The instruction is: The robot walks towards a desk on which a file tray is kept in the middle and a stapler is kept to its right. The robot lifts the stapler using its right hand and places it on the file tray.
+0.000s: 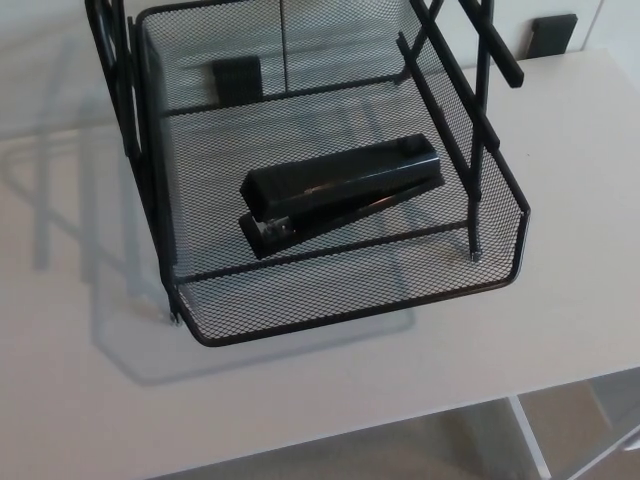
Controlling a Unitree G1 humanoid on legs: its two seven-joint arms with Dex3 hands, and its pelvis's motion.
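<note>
A: Where's the stapler (340, 192)?
B: Lying flat and slanted on the mesh floor of the tray (350, 300), on the desk (570, 200).
A: And the hands?
B: Neither is in view. The tray's upright frame (493, 45) is cut off at the top, and a dark block (237, 78) behind the mesh is unclear.

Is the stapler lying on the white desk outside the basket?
No, the stapler lies inside the file tray, resting on its black mesh bottom.

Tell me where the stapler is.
In the head view, the stapler lies diagonally on the mesh floor of the file tray, near picture centre. The tray stands on the white desk.
</note>
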